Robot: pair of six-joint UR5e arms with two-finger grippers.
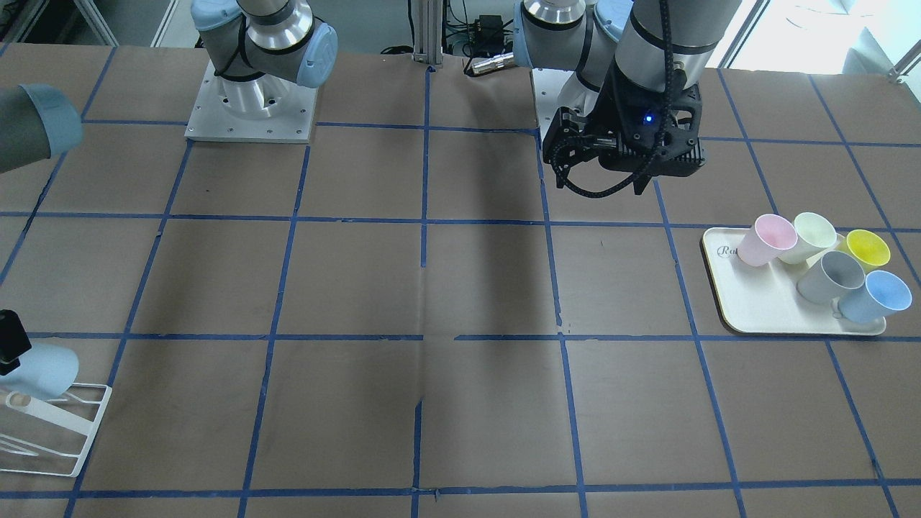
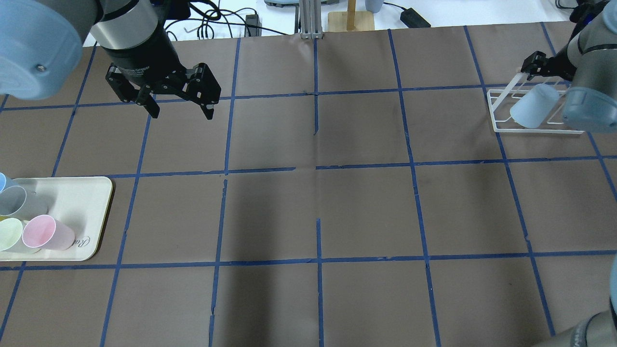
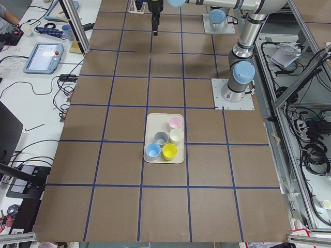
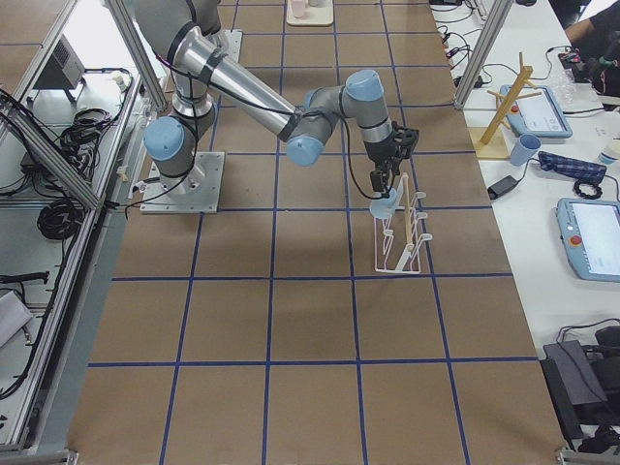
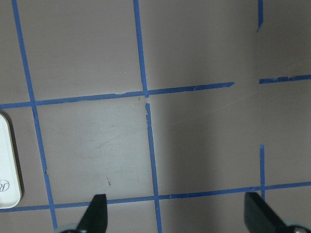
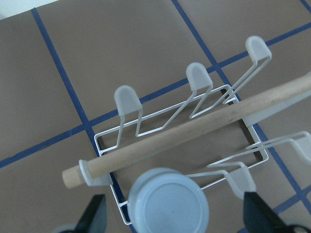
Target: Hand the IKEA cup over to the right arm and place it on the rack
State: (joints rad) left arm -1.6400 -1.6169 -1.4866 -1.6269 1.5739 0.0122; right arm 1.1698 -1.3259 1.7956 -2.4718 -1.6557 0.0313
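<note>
Jaws apart, left and right; IKEA cup (image 6: pixel 169 201) slanted on rack (image 6: pixel 127 99), base up.

Pale blue IKEA cup (image 6: pixel 170 206), white rack (image 6: pixel 197 77), brown table (image 2: pixel 270 212) with blue grid.

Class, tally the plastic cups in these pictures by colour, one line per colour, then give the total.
Pale blue tapered plastic cups: 2
Pink plastic cup: 1
Pale green plastic cup: 1
Yellow plastic cup: 1
Grey plastic cup: 1
Total: 6
</note>
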